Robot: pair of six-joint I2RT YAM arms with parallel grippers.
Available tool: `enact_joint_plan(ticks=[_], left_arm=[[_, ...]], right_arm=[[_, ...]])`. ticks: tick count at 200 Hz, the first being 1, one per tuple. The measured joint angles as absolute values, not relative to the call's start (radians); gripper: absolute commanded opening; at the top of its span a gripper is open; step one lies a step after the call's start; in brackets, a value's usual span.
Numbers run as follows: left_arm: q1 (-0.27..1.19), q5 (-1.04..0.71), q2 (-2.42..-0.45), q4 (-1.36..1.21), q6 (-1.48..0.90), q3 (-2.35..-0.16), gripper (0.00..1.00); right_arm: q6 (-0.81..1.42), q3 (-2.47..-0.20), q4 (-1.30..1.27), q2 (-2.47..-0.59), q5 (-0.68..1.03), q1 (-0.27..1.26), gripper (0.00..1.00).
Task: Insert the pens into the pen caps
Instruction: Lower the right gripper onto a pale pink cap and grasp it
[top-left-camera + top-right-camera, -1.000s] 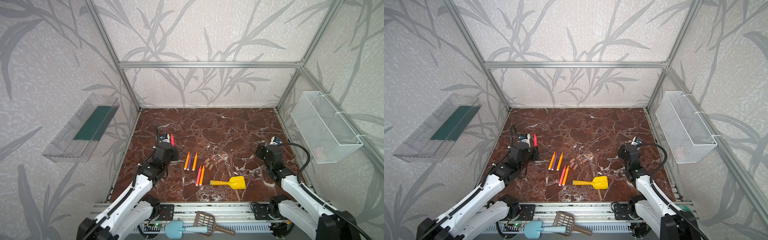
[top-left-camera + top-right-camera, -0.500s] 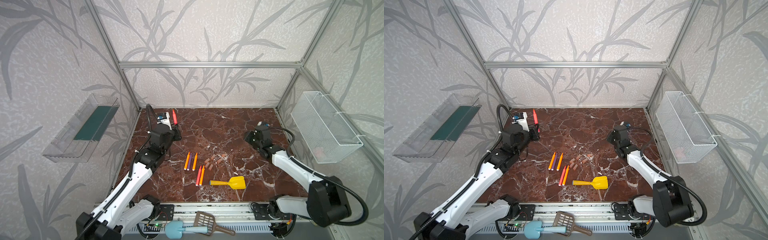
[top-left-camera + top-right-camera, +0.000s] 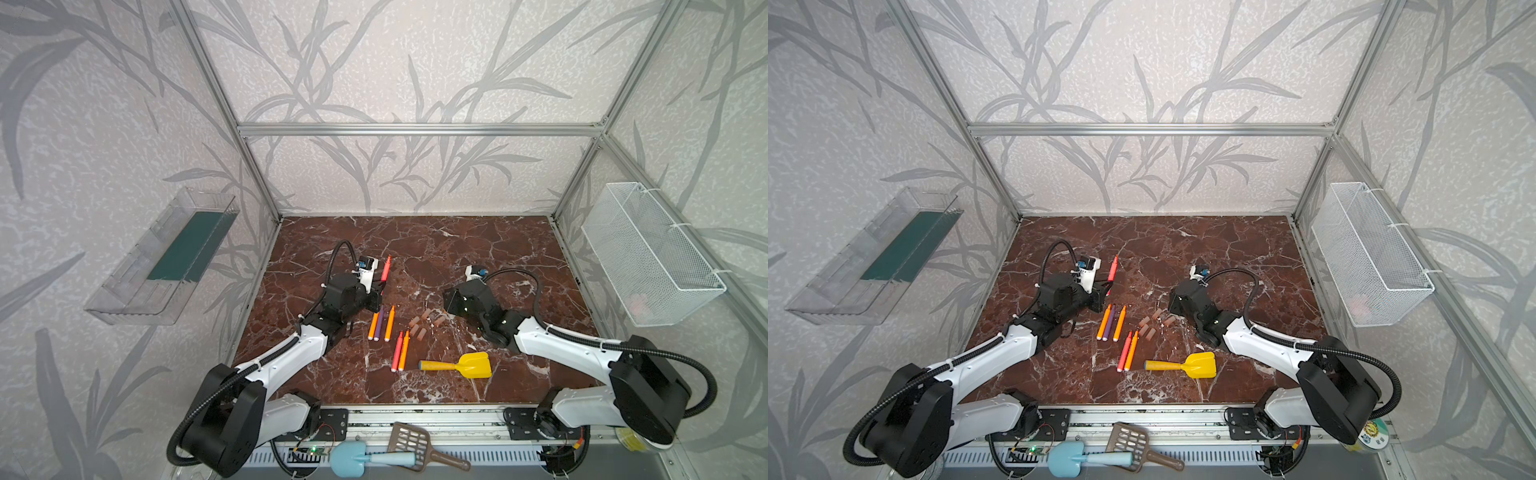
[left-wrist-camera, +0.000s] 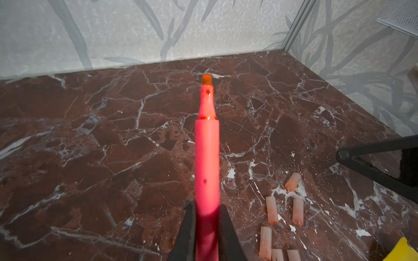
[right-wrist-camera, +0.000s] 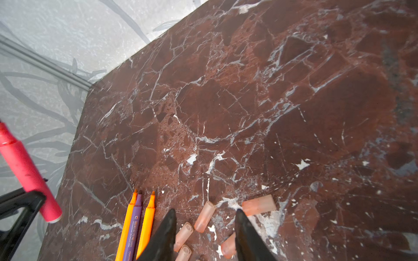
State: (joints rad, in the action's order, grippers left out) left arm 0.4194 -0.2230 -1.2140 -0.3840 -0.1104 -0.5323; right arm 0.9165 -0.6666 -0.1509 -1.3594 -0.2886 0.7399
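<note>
My left claw (image 4: 206,205) is clamped on a red-pink pen (image 4: 207,158), tip sticking out ahead. My right claw (image 5: 206,210) hangs part-open over the pen caps (image 5: 204,217) mid-table.

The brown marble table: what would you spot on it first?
A bright red-pink marker pen sticks up from the shut left gripper, left of centre. Loose orange, purple and red pens lie beside stubby pinkish caps by the open right gripper. A yellow plastic toy shovel lies in front.
</note>
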Motion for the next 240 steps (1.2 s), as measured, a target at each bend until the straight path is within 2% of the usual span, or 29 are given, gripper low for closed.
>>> enact_joint_plan(ticks=[76,189,240], left_arm=[[0.427,-0.216,-1.239,-0.502,-0.077,-0.523,0.0],[0.433,-0.203,-1.217,-0.532,-0.06,-0.5,0.0],[0.439,-0.199,-1.217,-0.532,-0.059,-0.5,0.0]], right_arm=[[0.986,-0.705,-0.167,-1.609,-0.339,0.744,0.43],[1.013,-0.73,-0.175,-1.69,-0.367,0.744,0.49],[1.001,-0.8,-0.146,-1.725,-0.373,0.744,0.47]])
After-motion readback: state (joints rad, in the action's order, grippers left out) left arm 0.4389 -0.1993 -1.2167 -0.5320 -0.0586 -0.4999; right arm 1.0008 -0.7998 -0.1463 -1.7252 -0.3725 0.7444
